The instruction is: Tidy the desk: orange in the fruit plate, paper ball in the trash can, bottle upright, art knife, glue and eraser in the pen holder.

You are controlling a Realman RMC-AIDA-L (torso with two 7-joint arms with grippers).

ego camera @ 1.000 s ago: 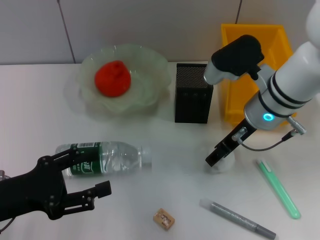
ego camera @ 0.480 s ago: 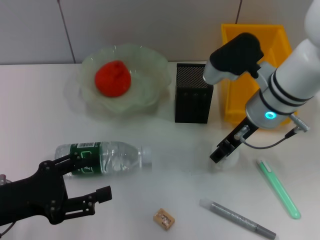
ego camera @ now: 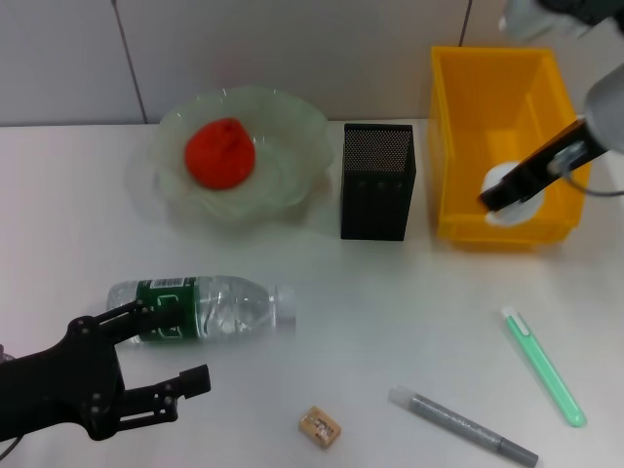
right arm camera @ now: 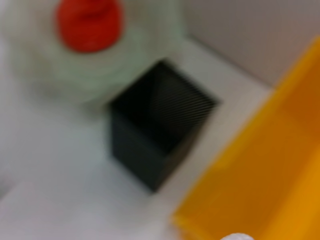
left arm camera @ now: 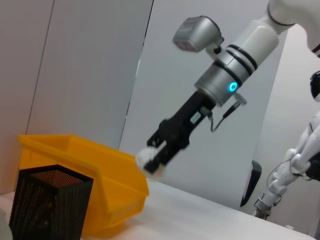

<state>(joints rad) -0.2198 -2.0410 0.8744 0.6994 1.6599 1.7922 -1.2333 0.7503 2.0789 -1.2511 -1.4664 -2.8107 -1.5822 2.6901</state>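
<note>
While the right gripper (ego camera: 499, 200) hangs over the open trash can (ego camera: 458, 136) at the far right corner of the desk (ego camera: 390, 292), its fingers are clenched on the paper ball (ego camera: 507, 195), which the left wrist view shows held in the air above the can's front rim. Just beside the can stands the pen holder (ego camera: 378, 185), upright at the back edge. Further along that edge sits the fruit plate (ego camera: 292, 127) with the orange (ego camera: 220, 152) inside it. Near the front left corner the left gripper (ego camera: 171, 361) hovers with its fingers spread apart, one of them over the green label of the bottle (ego camera: 219, 307), which lies on its side with its cap pointing toward the middle of the desk. At the front edge lies the eraser (ego camera: 320, 426), with a grey pen (ego camera: 463, 426) and a green art knife (ego camera: 544, 367) off toward the front right corner.
</note>
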